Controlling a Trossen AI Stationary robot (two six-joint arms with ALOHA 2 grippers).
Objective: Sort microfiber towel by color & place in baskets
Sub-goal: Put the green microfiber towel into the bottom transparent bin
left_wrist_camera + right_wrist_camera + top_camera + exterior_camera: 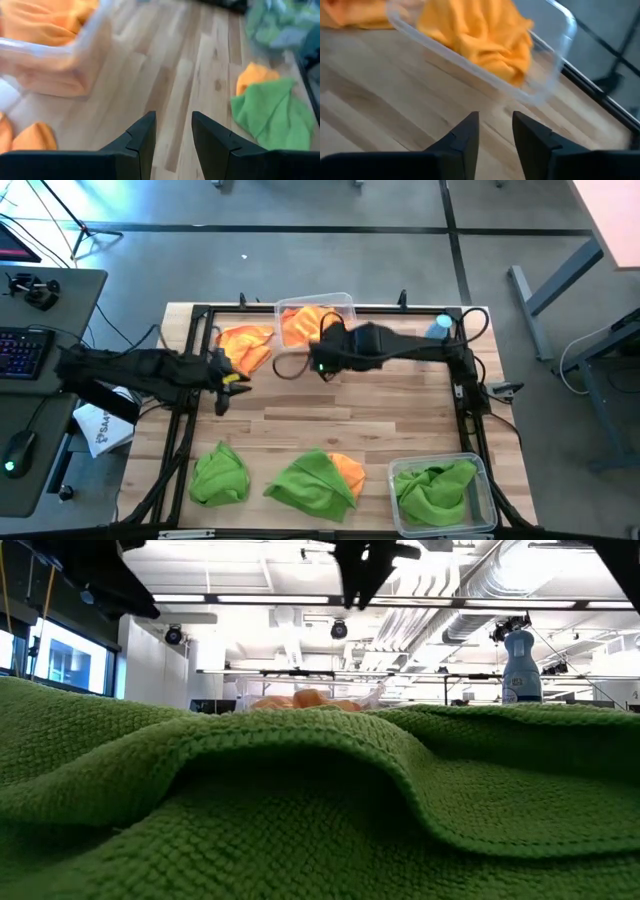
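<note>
The wooden table (pixel 400 415) carried 2 clear baskets (pixel 340 305) (pixel 480 515), loose orange (pixel 245 345) and green towels (pixel 220 475), and a blue-capped bottle (pixel 440 328).

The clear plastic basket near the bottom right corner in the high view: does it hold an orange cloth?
No, that clear plastic basket holds only a green microfiber cloth.

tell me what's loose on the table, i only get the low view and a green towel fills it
observer: near the front edge, a lone green towel and a second green towel lying over an orange towel
operator: either end effector holding anything
observer: no, the left end effector and right end effector are both open and empty
operator: any other orange out
observer: yes, another orange towel on the table beside the far basket
</note>
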